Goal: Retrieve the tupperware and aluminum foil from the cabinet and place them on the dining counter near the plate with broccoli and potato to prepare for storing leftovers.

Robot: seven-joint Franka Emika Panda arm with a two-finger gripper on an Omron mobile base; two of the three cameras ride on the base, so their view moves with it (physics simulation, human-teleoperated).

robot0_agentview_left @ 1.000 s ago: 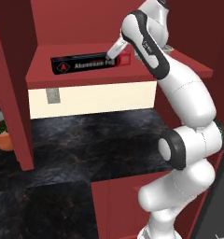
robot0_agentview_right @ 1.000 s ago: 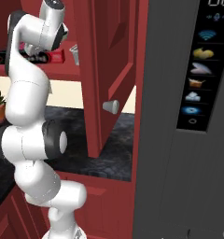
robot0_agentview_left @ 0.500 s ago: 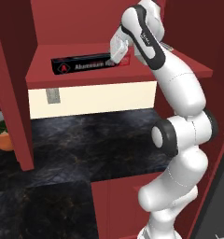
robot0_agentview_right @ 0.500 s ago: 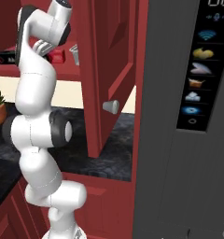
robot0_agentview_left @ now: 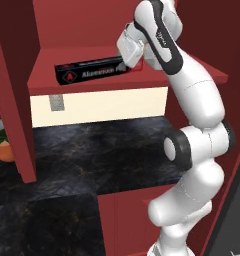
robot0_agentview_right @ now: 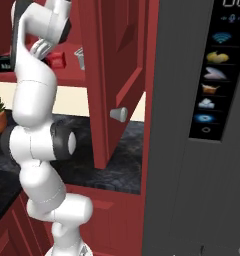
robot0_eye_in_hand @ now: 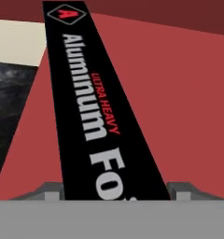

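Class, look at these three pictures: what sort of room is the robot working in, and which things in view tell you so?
Most likely a kitchen. A box of aluminum foil lies on the shelf of a dark red cabinet, a black marbled counter runs below it, and a tall grey appliance with a lit icon panel stands to the right.

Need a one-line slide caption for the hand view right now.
Hand view: the aluminum foil box lies lengthwise on the red cabinet shelf, its near end between the open jaws.

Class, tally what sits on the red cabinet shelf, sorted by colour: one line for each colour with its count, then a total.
Black: 1, the aluminum foil box
Translucent grey: 1, the tupperware, near the open door
Total: 2
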